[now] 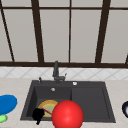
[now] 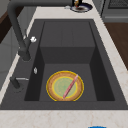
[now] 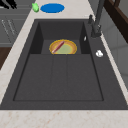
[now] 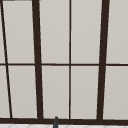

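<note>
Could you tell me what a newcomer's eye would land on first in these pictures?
Probably the big red ball low in the front view, before the dark sink. Next, the yellow-rimmed plate in the sink's basin, a pink stick lying across it, and a black hand at its left.

Front and both side views share sink (image 1: 75, 100), upper faces window (image 4: 70, 62)

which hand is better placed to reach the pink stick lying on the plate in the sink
Probably the left hand: in the front view it shows over the basin's front edge, though it is really in front of the counter, away from the yellow plate and the pink stick.
</note>
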You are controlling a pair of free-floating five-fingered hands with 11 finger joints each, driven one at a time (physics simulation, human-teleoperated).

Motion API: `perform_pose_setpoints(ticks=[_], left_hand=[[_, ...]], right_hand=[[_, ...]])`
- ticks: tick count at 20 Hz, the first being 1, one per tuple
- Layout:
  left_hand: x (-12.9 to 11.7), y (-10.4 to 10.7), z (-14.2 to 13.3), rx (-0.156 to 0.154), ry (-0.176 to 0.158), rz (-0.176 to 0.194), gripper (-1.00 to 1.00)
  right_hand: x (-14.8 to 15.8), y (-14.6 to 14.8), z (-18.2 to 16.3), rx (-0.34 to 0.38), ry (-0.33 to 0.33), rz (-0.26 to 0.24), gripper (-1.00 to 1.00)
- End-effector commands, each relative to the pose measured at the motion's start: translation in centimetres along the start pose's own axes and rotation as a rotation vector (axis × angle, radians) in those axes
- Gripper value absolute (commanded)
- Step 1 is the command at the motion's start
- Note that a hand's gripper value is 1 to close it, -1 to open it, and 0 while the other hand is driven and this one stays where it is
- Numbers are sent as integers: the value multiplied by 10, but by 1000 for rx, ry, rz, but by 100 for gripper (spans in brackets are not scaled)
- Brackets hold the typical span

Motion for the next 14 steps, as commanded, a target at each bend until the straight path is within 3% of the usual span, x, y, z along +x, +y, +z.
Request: perform_pose_setpoints(ticks=[1, 14], left_hand=[[0, 0, 0, 0, 0, 0, 0], [0, 0, 0, 0, 0, 0, 0]], right_hand=[[22, -19, 13, 40, 6, 9, 100], [118, -61, 56, 20, 25, 15, 100]])
